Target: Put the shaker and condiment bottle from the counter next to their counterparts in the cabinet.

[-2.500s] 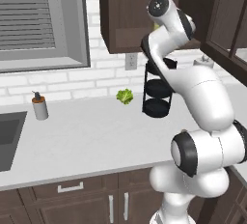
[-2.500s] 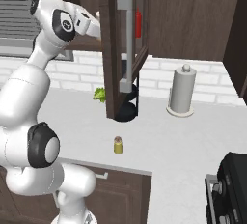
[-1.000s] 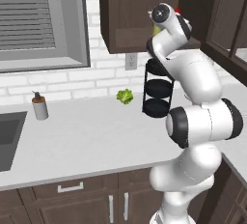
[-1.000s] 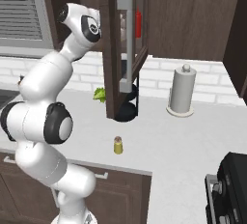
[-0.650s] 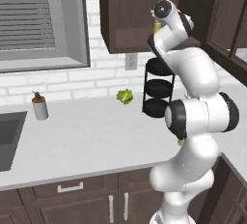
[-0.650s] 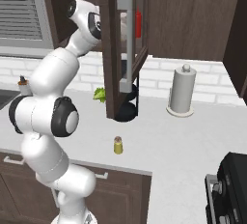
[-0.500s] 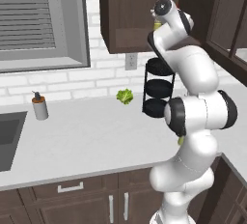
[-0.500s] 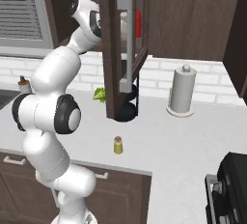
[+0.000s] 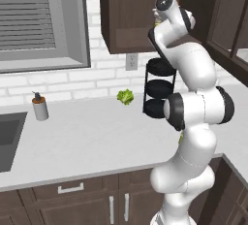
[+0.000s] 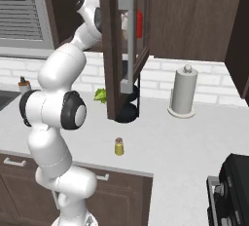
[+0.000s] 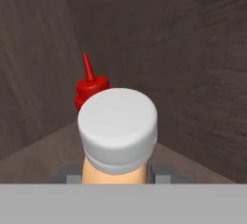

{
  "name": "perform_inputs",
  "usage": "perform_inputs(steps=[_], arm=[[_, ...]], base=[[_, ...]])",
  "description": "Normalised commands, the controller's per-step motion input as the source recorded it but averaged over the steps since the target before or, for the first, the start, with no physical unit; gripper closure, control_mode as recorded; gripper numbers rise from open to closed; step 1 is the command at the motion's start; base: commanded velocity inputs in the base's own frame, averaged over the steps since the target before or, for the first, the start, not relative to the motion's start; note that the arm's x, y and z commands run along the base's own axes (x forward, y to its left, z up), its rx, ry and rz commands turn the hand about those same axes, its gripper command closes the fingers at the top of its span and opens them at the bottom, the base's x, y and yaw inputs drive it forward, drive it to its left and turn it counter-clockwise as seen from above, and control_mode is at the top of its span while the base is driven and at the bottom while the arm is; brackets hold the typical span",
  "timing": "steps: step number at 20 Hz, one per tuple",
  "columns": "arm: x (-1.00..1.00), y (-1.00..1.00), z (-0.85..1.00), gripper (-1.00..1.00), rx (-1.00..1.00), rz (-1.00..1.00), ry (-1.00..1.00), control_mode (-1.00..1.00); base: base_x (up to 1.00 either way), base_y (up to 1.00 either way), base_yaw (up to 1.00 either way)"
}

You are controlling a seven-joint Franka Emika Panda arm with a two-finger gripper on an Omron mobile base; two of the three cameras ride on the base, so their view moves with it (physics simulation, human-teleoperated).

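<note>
the round, pale-capped condiment bottle (image 11: pixel 117 141) is being clamped by the gripper (image 11: pixel 116 172) before the pointed red bottle (image 11: pixel 89 89) inside the woodgrain cabinet (image 11: pixel 193 49).

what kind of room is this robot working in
A rendered home kitchen, most likely: a long light-grey countertop over dark brown drawers, a sink basin under a shuttered window, and a white paper towel roll.

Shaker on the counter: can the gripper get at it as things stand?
Probably not yet. The gripper is shut on the condiment bottle, up in the cabinet by the red bottle. The shaker itself stands unobstructed on the counter.
</note>
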Motion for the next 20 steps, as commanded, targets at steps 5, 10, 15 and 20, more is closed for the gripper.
perform_inputs(steps=[5, 10, 15, 20], arm=[[0.12, -0.4, -0.55, 1.0, 0.0, 0.0, 0.0, -1.0], [0.19, -0.41, -0.5, 1.0, 0.0, 0.0, 0.0, -1.0], [0.19, -0.37, -0.37, 1.0, 0.0, 0.0, 0.0, -1.0], [0.0, -0.19, -0.5, -1.0, -0.01, 0.0, 0.0, -1.0]], base=[[0.0, 0.0, 0.0], [0.0, 0.0, 0.0], [0.0, 0.0, 0.0], [0.0, 0.0, 0.0]])
